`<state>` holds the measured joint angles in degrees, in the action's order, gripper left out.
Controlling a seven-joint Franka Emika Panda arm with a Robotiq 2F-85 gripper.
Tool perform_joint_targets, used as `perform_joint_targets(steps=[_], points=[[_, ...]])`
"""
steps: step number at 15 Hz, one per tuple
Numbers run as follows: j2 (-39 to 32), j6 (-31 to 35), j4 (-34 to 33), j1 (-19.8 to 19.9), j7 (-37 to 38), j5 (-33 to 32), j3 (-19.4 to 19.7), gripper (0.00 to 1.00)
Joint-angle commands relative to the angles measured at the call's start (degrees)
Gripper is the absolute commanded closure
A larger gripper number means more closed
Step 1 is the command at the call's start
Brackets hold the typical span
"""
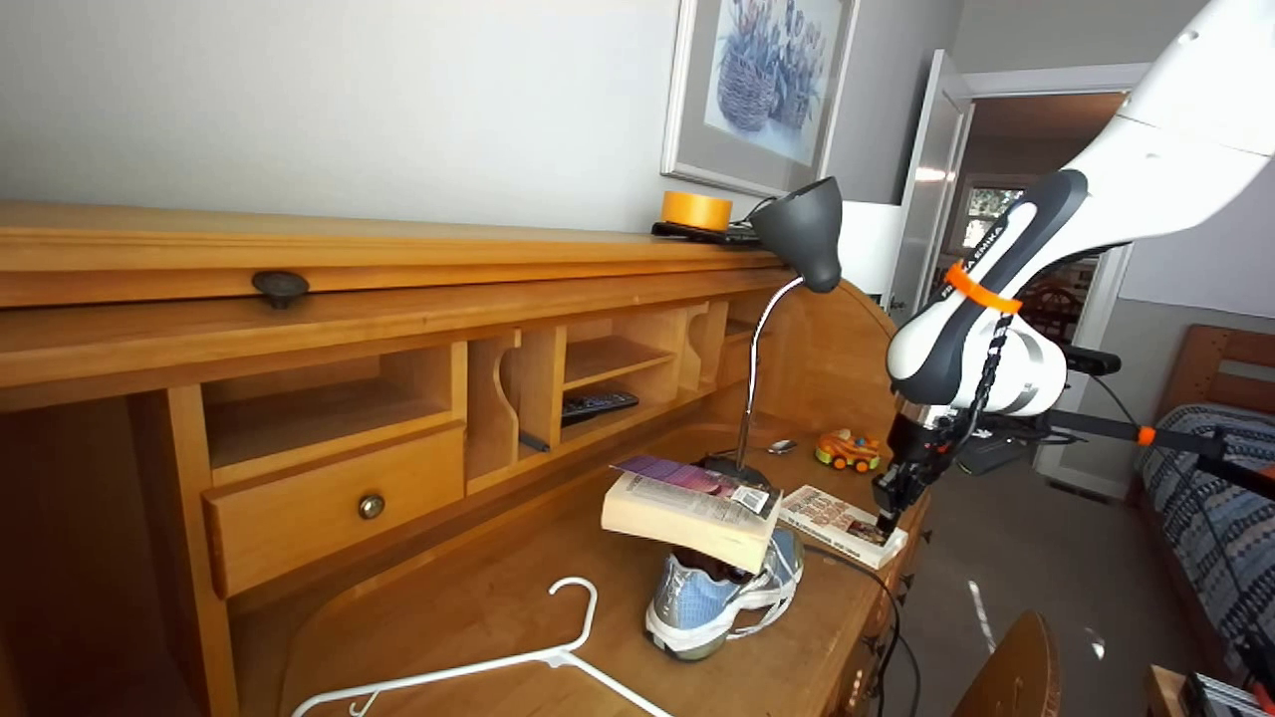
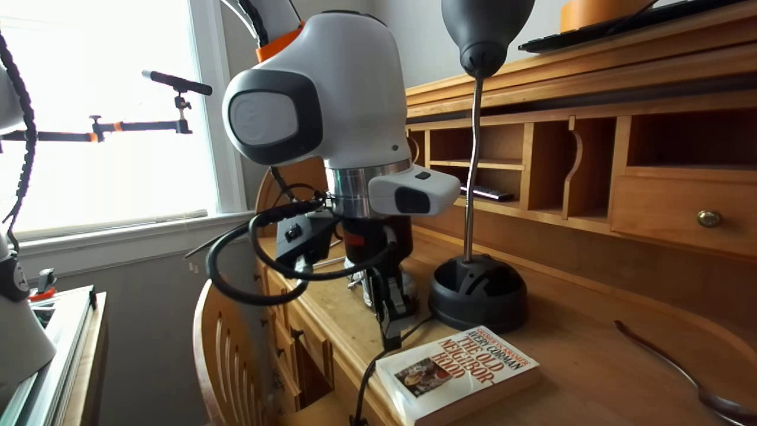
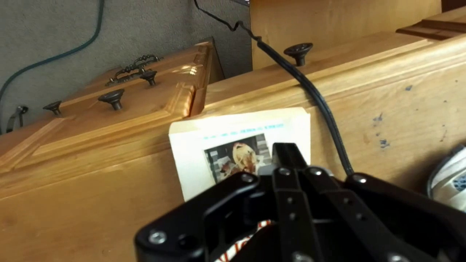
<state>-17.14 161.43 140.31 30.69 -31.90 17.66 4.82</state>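
Observation:
My gripper [image 3: 289, 156] is shut with its fingertips pressed together and nothing visible between them. In an exterior view the gripper [image 2: 391, 340] points down just beside the corner of a white paperback book [image 2: 458, 373]. The book lies flat with its red-lettered cover up, near the desk's front edge. It also shows in the wrist view [image 3: 193, 156], partly hidden behind the fingers, and in an exterior view [image 1: 832, 523] below the gripper [image 1: 885, 520]. The fingertips do not touch the book. A black cord [image 3: 324, 105] runs beside it over the desk edge.
A black desk lamp [image 2: 479, 296] stands behind the book. A thick book [image 1: 687, 508] rests on a blue-white shoe [image 1: 697, 607]. A white hanger [image 1: 558, 655], toy car [image 1: 847, 450] and spoon [image 1: 782, 447] lie on the desk. A wooden chair [image 2: 230, 355] stands in front.

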Motion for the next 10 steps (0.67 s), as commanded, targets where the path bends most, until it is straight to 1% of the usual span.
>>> perform_joint_targets(steps=[1, 3, 5, 6, 7, 8, 10], points=[[-3.3, 0.6, -2.0, 2.6, -3.3, 2.3, -2.0, 1.00], [-4.3, 1.4, -2.9, 4.7, -4.8, 3.9, -3.9, 1.00], [-5.2, 3.1, -3.7, 6.9, -4.5, 7.5, -6.3, 1.00], [-5.8, 4.6, -4.2, 8.5, -4.3, 10.3, -8.2, 1.00], [-6.2, 5.5, -4.5, 9.4, -3.9, 11.4, -9.2, 1.00], [-6.8, 6.6, -4.8, 9.7, -4.4, 13.0, -9.7, 1.00], [-7.8, 8.3, -5.2, 10.4, -4.0, 13.7, -10.5, 1.00]])
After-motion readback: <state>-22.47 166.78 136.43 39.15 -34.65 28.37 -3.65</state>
